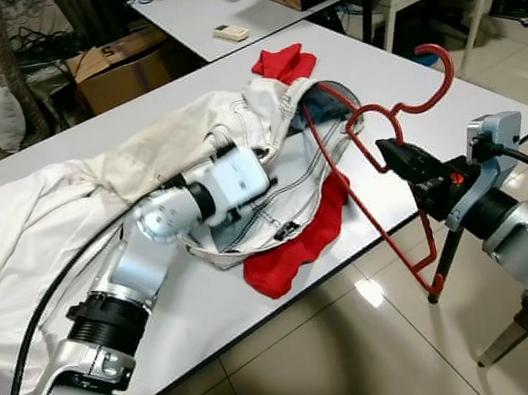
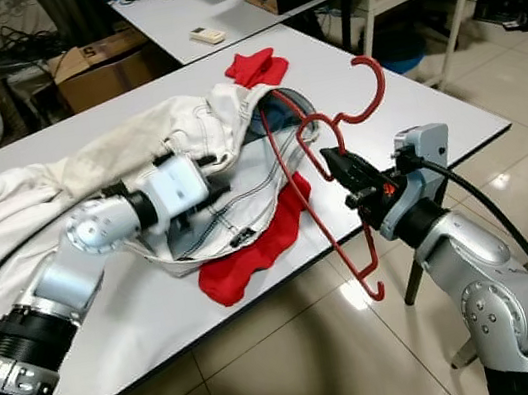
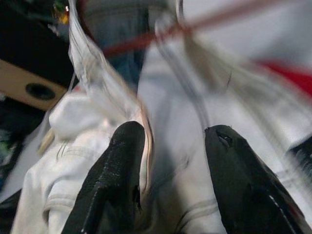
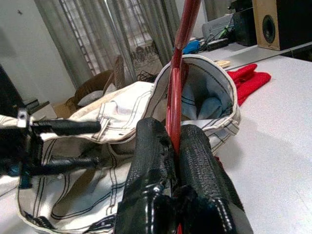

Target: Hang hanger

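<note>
One gripper busy | R gripper (image 1: 385, 149) clamped on red hanger (image 1: 369, 190) | L gripper (image 3: 170, 161) fingers apart, not holding white jacket (image 1: 270, 171) collar | risk: hanger snags collar

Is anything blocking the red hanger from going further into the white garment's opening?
Nothing visible blocks it. The right gripper holds the red hanger with one arm already inside the white garment opening, which is lying open on the table.
</note>
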You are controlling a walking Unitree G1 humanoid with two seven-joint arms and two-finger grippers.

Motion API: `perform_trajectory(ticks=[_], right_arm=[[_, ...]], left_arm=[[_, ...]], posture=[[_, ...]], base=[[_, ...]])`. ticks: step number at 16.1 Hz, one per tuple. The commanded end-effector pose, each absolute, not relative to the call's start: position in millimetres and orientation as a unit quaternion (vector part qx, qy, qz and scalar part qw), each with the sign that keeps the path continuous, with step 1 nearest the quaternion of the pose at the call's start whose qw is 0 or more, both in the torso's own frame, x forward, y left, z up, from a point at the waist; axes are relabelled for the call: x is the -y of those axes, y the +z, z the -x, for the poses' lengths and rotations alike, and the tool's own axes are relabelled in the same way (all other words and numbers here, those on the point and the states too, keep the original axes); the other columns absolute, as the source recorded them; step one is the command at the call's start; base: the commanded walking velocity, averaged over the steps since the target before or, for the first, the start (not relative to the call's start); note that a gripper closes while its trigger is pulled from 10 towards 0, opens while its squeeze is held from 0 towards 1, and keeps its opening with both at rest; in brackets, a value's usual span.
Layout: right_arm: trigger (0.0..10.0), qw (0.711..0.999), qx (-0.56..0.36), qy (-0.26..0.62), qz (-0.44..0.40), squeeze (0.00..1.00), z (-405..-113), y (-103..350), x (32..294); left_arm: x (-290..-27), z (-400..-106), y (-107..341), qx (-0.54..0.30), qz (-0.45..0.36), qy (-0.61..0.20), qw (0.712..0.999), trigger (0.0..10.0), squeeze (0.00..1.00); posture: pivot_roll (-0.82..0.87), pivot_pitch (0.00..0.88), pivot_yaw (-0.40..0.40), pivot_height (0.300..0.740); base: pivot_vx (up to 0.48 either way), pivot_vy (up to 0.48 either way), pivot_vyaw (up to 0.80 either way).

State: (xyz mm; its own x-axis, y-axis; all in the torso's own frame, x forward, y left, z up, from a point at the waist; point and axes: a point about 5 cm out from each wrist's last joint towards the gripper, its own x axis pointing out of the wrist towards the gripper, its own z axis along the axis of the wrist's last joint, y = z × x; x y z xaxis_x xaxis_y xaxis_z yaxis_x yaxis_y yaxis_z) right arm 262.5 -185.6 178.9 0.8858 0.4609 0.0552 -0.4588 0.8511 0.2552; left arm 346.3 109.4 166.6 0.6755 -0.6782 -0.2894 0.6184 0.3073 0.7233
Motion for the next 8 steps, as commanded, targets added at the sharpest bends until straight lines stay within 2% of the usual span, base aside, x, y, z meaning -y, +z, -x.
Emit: perform_trajectory(ticks=[1, 3, 4, 8], right_arm=[[10.0, 0.958, 0.018, 0.254, -0.133, 0.00, -263.0, 189.8, 181.9], [10.0, 0.957, 0.021, 0.255, -0.134, 0.00, -263.7, 191.0, 181.4], [10.0, 0.957, 0.021, 0.255, -0.134, 0.00, -263.9, 191.1, 181.4], [10.0, 0.956, 0.027, 0.257, -0.136, 0.00, -264.9, 192.7, 181.2]], left_arm=[[-120.8, -352.7, 167.9, 0.033, -0.479, -0.369, 0.796, 10.0, 0.00], [-133.0, -358.2, 161.7, 0.025, -0.526, -0.350, 0.775, 10.0, 0.00], [-134.9, -359.0, 161.6, 0.023, -0.531, -0.346, 0.773, 10.0, 0.00], [-156.9, -373.9, 175.5, 0.029, -0.558, -0.247, 0.792, 10.0, 0.00]], posture=[[-0.21, 0.024, 0.130, 0.740], [-0.20, 0.021, 0.129, 0.740], [-0.20, 0.021, 0.129, 0.740], [-0.20, 0.016, 0.129, 0.740]], base=[[0.000, 0.000, 0.00], [0.000, 0.000, 0.00], [0.000, 0.000, 0.00], [0.000, 0.000, 0.00]])
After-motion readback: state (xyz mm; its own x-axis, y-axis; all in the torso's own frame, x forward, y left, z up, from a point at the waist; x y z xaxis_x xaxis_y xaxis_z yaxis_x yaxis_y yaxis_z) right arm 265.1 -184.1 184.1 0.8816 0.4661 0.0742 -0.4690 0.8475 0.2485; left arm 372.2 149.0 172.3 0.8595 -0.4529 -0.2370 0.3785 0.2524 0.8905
